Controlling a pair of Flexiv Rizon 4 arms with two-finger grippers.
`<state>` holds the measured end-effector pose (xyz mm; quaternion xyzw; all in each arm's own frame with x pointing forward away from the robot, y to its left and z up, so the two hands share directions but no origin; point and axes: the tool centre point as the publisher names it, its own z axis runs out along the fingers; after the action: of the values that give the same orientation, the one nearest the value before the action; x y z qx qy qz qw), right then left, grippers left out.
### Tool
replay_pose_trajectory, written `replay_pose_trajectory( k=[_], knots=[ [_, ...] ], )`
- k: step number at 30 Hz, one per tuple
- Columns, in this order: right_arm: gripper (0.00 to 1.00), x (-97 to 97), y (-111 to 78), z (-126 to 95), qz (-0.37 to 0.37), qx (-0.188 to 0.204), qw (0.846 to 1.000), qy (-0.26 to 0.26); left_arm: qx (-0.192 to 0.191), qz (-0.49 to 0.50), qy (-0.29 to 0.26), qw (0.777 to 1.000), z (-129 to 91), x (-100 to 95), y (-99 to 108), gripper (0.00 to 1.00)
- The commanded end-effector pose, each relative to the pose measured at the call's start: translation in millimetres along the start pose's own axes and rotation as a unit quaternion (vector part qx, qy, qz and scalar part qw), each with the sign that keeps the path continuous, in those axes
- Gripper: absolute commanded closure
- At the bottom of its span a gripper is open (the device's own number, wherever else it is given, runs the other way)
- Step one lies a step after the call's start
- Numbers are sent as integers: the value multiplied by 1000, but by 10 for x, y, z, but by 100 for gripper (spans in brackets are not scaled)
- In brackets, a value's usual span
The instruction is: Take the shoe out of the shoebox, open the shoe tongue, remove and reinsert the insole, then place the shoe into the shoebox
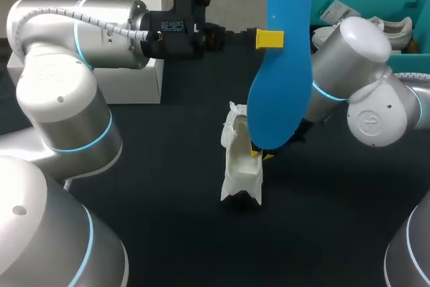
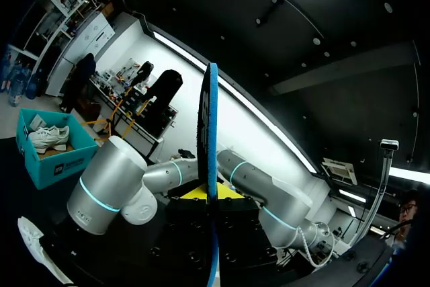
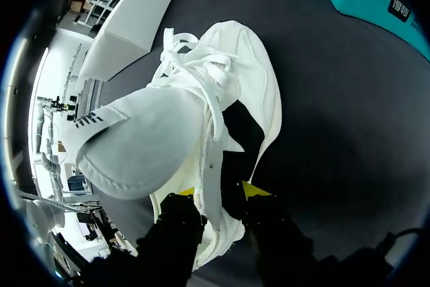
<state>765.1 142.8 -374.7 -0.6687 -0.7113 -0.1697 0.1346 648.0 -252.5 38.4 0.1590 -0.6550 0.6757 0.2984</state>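
- Pinched a blue insole (image 1: 281,65) upright, thin edge between both fingers of the left gripper (image 1: 269,38), upper middle of the frame.
- Opened the right gripper (image 3: 218,193) at the side wall of the white shoe (image 1: 240,166), mid-frame on the black table (image 1: 168,199); laces loose, tongue folded out.
- Sat at upper right: teal shoebox (image 2: 57,165).

Blue insole (image 1: 281,58) upright aloft, white shoe (image 1: 240,162) below

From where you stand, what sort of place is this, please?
Most likely a robotics lab test bench, not a shop or a home. Over a black table, my left gripper holds a blue insole and my right gripper is letting go of a white shoe, with a teal shoebox nearby.
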Motion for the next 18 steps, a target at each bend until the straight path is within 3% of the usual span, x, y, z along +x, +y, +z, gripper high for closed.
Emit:
replay_pose_trajectory(
  k=[1,11,18],
  knots=[
    [0,0,-47,-242,-9,-15,1000,17,1,0,0,1000,11,-5,2,100],
    [0,-58,36,-626,-70,-48,987,139,1,0,0,1000,11,-5,2,100],
    [0,-58,36,-626,-70,-48,987,139,1,0,0,1000,11,-5,2,100]
  ],
)
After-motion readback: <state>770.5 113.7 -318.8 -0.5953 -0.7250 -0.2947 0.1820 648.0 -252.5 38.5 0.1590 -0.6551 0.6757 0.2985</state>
